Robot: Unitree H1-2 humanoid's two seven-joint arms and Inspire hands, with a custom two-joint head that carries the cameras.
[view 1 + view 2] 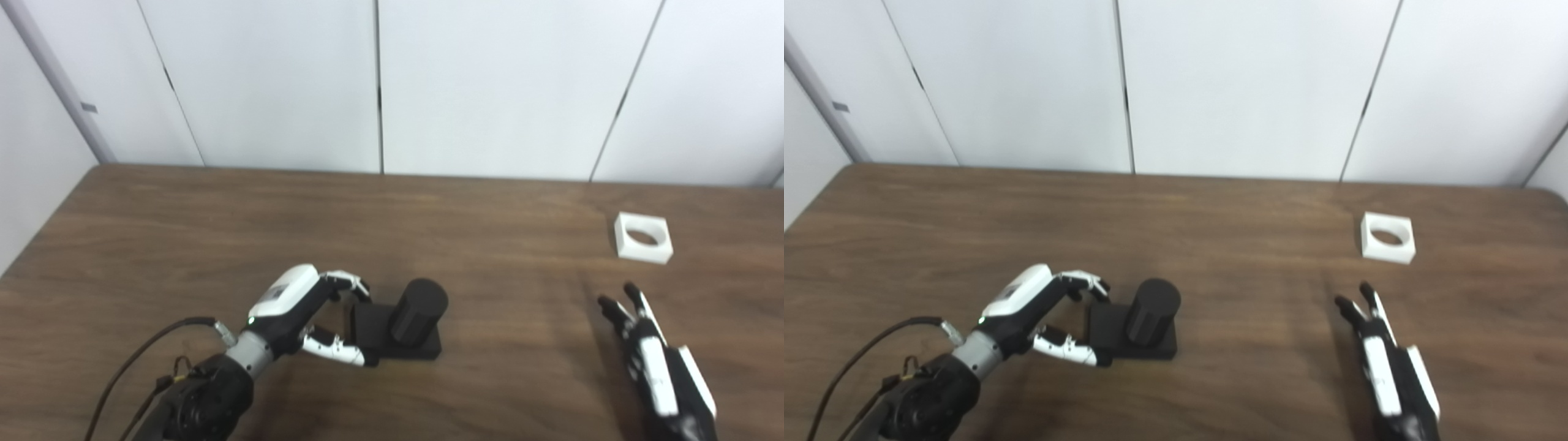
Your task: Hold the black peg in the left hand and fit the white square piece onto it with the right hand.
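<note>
The black peg (pixel 418 317), a round post on a square black base, stands on the brown table (pixel 184 233) near the front middle. My left hand (pixel 306 315) is at the base's left edge, fingers and thumb curled around that edge, apart from the post; I cannot tell if they grip. The white square piece (pixel 642 237), with a round hole, lies flat at the back right. My right hand (pixel 649 349) is open and empty, fingers stretched toward the white piece, well short of it. The same scene shows in the right eye view: peg (pixel 1149 317), white piece (pixel 1388 237).
White wall panels (pixel 380 86) rise right behind the table's far edge. A black cable (pixel 141 361) trails from my left forearm at the front left.
</note>
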